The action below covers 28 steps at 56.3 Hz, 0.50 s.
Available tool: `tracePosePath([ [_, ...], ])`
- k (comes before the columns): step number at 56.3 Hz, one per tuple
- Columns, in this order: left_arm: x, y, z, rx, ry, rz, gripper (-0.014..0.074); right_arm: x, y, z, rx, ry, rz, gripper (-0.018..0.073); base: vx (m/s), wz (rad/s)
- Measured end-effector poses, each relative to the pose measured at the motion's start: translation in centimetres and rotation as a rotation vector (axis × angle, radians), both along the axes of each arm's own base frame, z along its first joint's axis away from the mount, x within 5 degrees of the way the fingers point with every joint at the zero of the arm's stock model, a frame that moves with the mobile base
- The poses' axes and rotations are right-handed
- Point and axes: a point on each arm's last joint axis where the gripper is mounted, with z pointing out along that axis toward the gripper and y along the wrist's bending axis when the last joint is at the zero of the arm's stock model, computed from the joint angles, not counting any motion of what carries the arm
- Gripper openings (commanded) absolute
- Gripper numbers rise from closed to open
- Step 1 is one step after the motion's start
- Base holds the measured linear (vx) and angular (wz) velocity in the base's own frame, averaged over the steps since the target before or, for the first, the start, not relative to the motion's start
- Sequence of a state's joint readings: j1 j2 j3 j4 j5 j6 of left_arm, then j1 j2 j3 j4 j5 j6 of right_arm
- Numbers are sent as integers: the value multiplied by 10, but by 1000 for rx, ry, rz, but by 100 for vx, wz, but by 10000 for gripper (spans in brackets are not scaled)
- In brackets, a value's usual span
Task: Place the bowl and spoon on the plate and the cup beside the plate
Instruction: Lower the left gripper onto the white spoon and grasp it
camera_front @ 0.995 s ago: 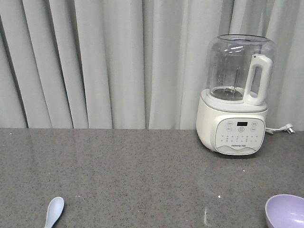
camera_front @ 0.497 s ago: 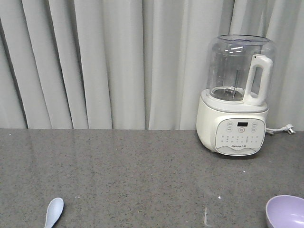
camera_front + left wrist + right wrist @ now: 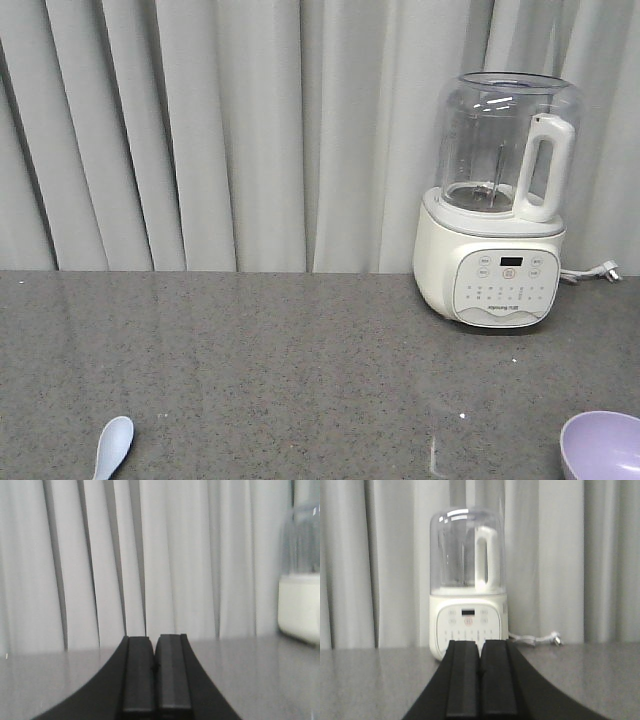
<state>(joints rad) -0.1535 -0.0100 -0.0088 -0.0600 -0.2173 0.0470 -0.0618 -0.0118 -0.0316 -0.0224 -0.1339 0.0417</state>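
Observation:
The white spoon [image 3: 113, 445] lies at the bottom left of the front view, partly cut off by the frame edge. A lavender bowl [image 3: 603, 447] sits at the bottom right corner, also cut off. The plate and the cup are out of view. My left gripper [image 3: 155, 641] is shut with nothing between its black fingers, pointing over the grey countertop toward the curtain. My right gripper [image 3: 480, 645] is shut and empty too, pointing at the blender. Neither gripper appears in the front view.
A white blender [image 3: 497, 205] with a clear jug stands at the back right of the grey countertop [image 3: 300, 370]; it also shows as the blender [image 3: 468, 585] in the right wrist view. Its plug and cord [image 3: 595, 271] lie beside it. Grey curtains [image 3: 220, 130] hang behind.
The spoon and bowl sit slightly lower in the front view than a second ago, so the view has shifted a little. Nothing else differs.

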Motion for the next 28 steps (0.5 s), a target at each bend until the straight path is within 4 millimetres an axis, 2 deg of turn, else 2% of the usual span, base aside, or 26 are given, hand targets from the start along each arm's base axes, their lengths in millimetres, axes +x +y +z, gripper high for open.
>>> tracePosePath([
  [3, -7, 2, 24, -57, -94, -3, -3, -6, 0, 25, -4, -68, 0, -8, 0, 0],
  [8, -20, 6, 73, -93, -216, 5, -3, -20, 1, 87, -15, -197, -1, -8, 0, 0],
  [9, -23, 6, 85, -93, -242, 9, -3, -19, 1, 95, -20, -202, -3, -8, 0, 0],
  [13, -23, 7, 128, -72, -284, 30, -3, -21, 1, 150, -48, -270, -13, -8, 0, 0],
  [17, -15, 6, 176, -74, -295, 30, -3, -5, 0, 191, -67, -261, -21, -8, 0, 0],
  [21, 10, 1, 205, -72, -220, 15, -3, 16, -1, 217, -64, -218, -21, -8, 0, 0],
  [22, 75, -12, 227, -30, -13, -16, -3, 75, -5, 226, -60, -44, -21, -8, 0, 0],
  [28, 115, -20, 214, 0, 155, -34, 0, 103, -7, 210, -53, 88, -19, -4, 0, 0],
])
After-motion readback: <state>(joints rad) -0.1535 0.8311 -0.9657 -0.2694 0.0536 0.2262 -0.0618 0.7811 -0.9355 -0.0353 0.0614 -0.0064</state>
